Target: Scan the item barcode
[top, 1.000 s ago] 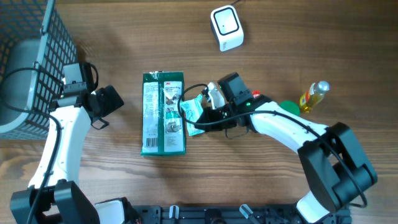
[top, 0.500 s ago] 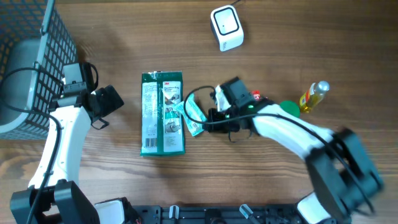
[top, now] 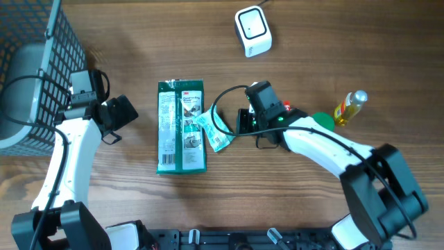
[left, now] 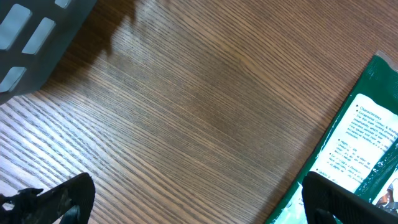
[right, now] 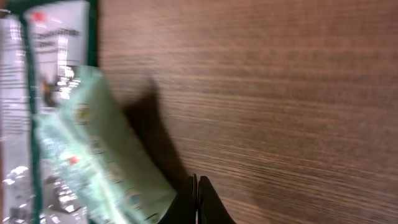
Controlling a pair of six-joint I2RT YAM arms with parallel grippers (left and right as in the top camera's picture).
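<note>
Right wrist view: the right fingers (right: 191, 205) are pressed together with no gap, their tips at the near corner of the pale green packet (right: 93, 155). Whether they nip its edge cannot be told. The packet lies tilted on the surface (top: 277, 198), partly over the big green pack (top: 182, 126) and well apart from the white scanner (top: 252, 31). A good scan likely needs a firm pinch clear of the barcode, with that face turned flat toward the scanner. The left fingers (left: 59, 198) stand wide apart, empty, near the pack.
</note>
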